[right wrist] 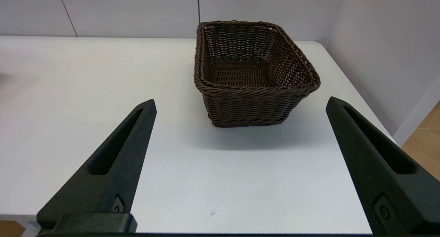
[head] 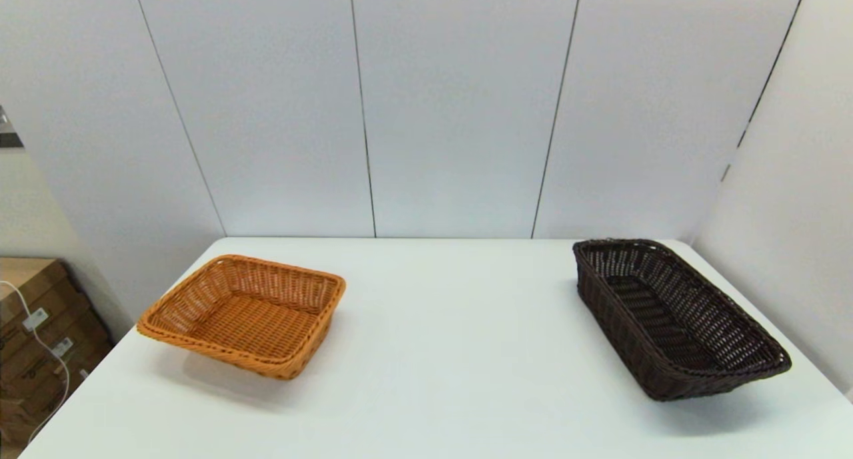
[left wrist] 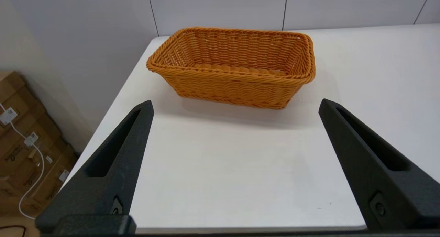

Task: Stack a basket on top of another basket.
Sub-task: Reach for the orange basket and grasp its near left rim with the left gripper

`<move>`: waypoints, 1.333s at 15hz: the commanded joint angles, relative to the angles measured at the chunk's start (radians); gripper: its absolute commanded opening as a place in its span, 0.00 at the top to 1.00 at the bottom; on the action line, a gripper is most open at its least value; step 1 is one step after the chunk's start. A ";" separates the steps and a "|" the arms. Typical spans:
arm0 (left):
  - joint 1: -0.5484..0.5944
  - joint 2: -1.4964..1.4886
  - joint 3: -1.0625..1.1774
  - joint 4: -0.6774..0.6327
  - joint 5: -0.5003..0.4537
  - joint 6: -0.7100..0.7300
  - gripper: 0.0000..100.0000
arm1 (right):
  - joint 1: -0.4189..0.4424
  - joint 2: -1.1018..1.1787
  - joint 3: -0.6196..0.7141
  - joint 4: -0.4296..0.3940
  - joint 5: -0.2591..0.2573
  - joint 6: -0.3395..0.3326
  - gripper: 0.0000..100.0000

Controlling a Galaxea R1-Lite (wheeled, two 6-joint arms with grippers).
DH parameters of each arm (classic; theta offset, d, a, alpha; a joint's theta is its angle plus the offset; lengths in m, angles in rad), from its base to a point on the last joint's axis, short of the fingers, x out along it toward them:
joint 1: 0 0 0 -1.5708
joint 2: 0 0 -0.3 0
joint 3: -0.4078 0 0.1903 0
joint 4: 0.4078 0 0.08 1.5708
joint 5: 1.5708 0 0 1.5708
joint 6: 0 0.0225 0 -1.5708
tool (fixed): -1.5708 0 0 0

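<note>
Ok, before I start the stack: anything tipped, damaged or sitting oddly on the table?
Nothing stands out. The orange basket and the dark brown basket both sit upright, empty and well apart on the white table. Left gripper and right gripper are open, short of their baskets.

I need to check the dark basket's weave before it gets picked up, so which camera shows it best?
The right wrist view: the dark brown basket sits centred beyond the open right gripper, empty. The head view shows it far right, obliquely. The left wrist view misses it.
</note>
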 commanded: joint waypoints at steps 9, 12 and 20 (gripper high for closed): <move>0.000 0.503 -0.406 0.236 -0.001 -0.209 0.00 | 0.000 0.002 -0.003 0.009 -0.001 -0.002 0.00; 0.006 0.704 -0.504 0.253 0.004 -0.263 0.00 | 0.000 0.002 -0.003 0.012 -0.001 -0.002 0.00; 0.289 1.222 -0.883 0.299 -0.133 -0.260 0.00 | 0.000 0.002 -0.005 0.017 -0.003 -0.005 0.00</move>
